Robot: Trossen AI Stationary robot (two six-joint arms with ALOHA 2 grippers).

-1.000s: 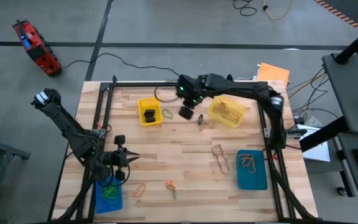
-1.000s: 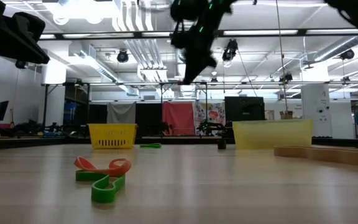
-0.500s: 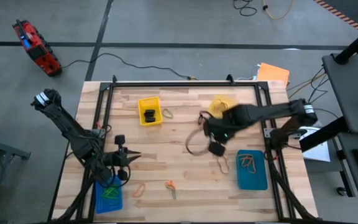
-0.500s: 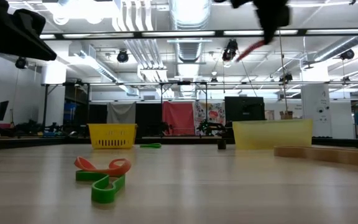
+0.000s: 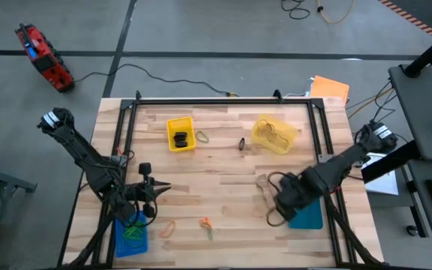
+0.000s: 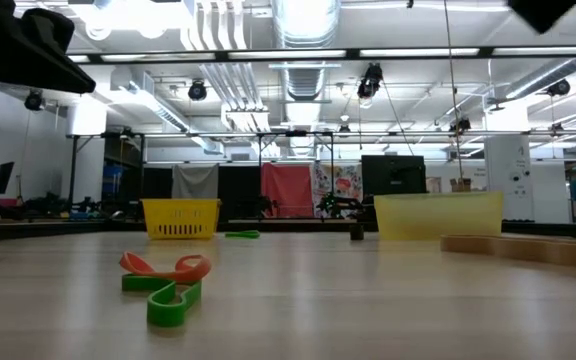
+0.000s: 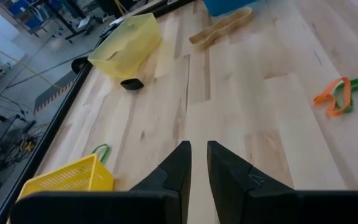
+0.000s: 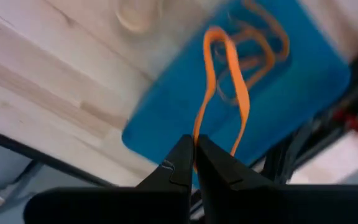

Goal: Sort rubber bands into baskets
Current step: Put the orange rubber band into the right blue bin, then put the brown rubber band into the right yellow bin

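A thin orange rubber band loop [image 8: 229, 81] is pinched in the closed right gripper [image 8: 195, 146], hung above the shallow teal-blue plastic basket [image 8: 291, 106] at the table's right side; the left gripper [image 7: 197, 163], fingers narrowly parted and empty, is held near the bright blue basket [image 5: 131, 238]

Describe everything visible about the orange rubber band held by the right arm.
The thin orange rubber band is a flat, flexible-looking strip forming one long, narrow loop. The right claw is shut on one end of it, so the rest of the loop stretches away from the fingertips. In the right wrist view it lies in front of the teal-blue rectangular plastic basket, which already holds other orange bands. Whether its far end touches the basket cannot be told. Only the claw visibly touches it.
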